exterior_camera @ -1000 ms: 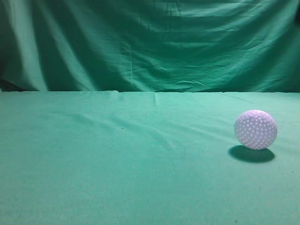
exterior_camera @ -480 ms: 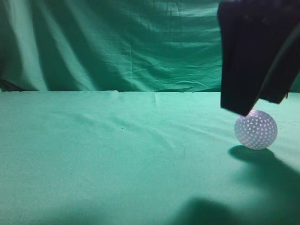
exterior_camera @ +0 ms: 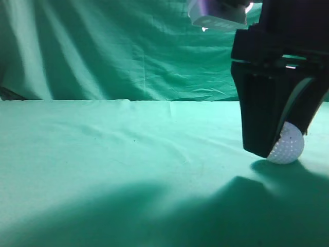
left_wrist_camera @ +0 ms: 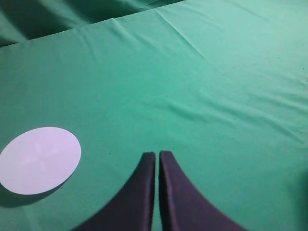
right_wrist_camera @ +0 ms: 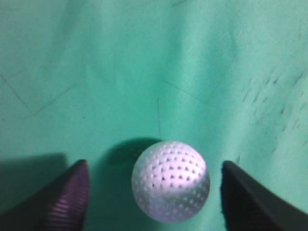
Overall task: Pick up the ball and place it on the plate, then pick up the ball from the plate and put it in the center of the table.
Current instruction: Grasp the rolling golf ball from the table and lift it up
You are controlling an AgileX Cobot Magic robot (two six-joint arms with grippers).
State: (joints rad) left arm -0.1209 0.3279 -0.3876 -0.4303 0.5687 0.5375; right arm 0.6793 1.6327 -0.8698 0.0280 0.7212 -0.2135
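1. Farthest left lay the plate [left_wrist_camera: 40, 160], a flat white disc on the green worktop [left_wrist_camera: 202, 96], off to the left of the left arm's fingers [left_wrist_camera: 147, 192] and a little ahead of their tips. It sat bare, which suited its role as the first place the ball had to go.
2. The left arm's fingers were pressed together, tip against tip, with nothing between them. They hung over bare cloth, well apart from the plate, probably idle and out of the way because the ball lay on the other side.
3. To the right, the right arm's fingers [right_wrist_camera: 65, 197] stood wide apart, one on each side of the ball [right_wrist_camera: 170, 180], with clear gaps left and right, so neither touched it.
4. The ball, white and dimpled, rested on the worktop roughly midway between those fingers, casting a shadow on the cloth behind it. That centring looked deliberate: closing would likely press on both sides at once rather than nudge the ball sideways.
5. From the side, the near dark finger [exterior_camera: 267, 116] reached down almost to the worktop and hid much of the ball [exterior_camera: 289, 145], so the fingers seemed low enough to grip around its widest part.
6. By my reckoning the first pickup was not yet made; the ball was round and free to roll, so an uneven squeeze could send it away.
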